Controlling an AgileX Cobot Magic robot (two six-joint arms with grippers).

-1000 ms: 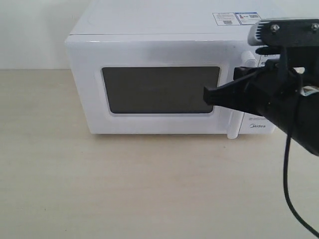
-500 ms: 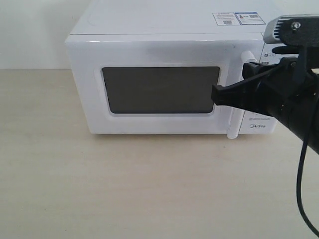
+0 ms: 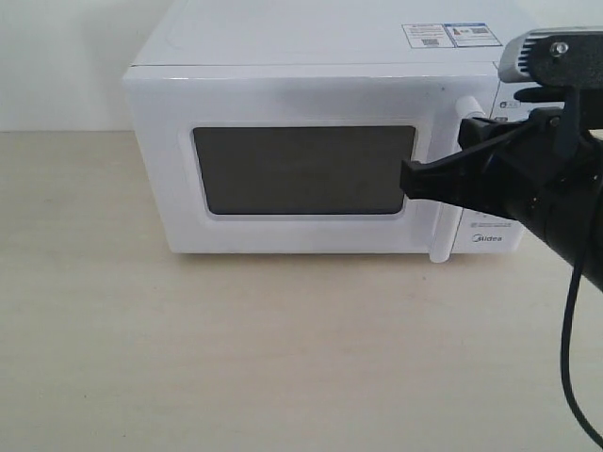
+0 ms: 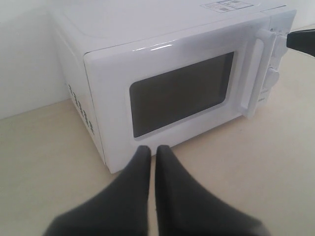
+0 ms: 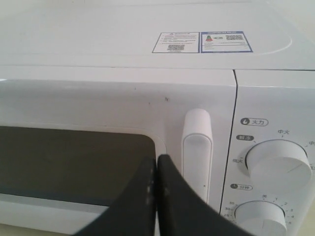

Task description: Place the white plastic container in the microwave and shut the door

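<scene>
Exterior view: the right gripper (image 3: 408,179), jaws pinched together on nothing, has backed slightly rightward off the door (image 3: 301,94) over the last second and then stopped, level with the handle (image 3: 440,240); the microwave (image 3: 283,38) is shut. Left wrist view: the left gripper (image 4: 152,152) is likewise closed and empty, short of the door. Right wrist view: the fingertips sit just beside the handle. The white plastic container shows nowhere, presumably inside behind the dark window (image 5: 74,162), so the task looks finished.
</scene>
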